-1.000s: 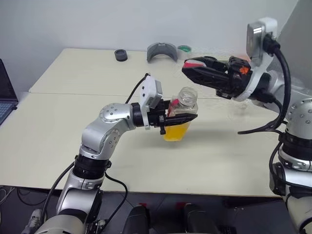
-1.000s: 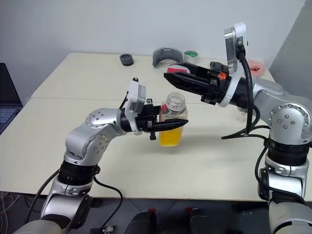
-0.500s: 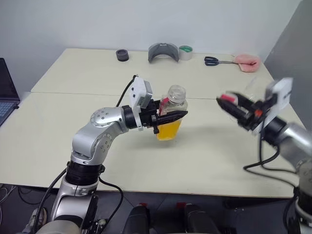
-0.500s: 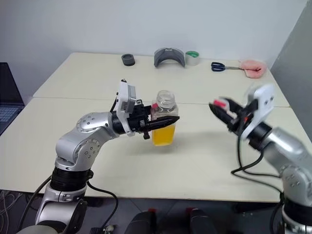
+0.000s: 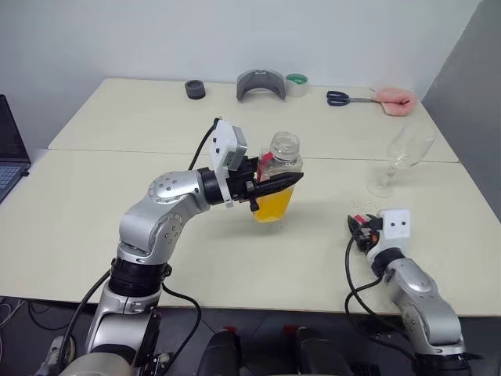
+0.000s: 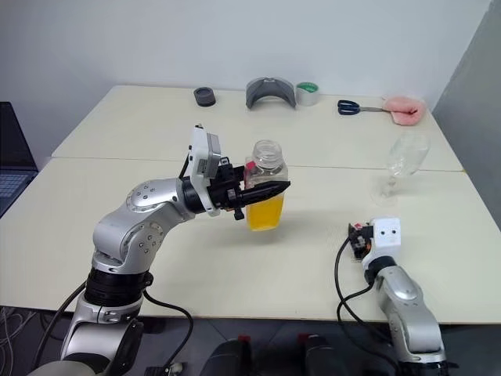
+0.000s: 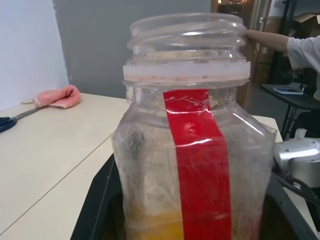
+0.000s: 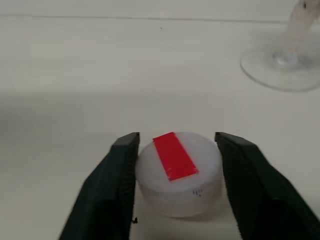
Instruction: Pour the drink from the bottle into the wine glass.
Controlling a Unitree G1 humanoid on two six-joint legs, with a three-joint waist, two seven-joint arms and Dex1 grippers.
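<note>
Across the table (image 5: 94, 227) you see the largest change: your right arm, raised level with the bottle's mouth a second ago with the cap pinched in its claw, has swung down to the near right edge. The right gripper (image 8: 176, 150) now sits low over the tabletop with the white cap (image 8: 178, 170) held above the surface between its fingers (image 8: 112, 172); the jaws still touch the cap on both sides, so the cap reads as not yet released.

The left gripper (image 5: 275, 186) stays clamped on the bottle (image 5: 280, 176), holding it upright above the middle of the table, mouth open, with the drink (image 5: 272, 207) filling its lower part.

The wine glass (image 5: 401, 157) stands on the right of the table, beyond the right gripper and well apart from the bottle; its foot shows near the cap in the right wrist view.

Read this as uncapping complete. Pouring has not begun: the bottle must next travel right to the glass and tilt over its bowl.
</note>
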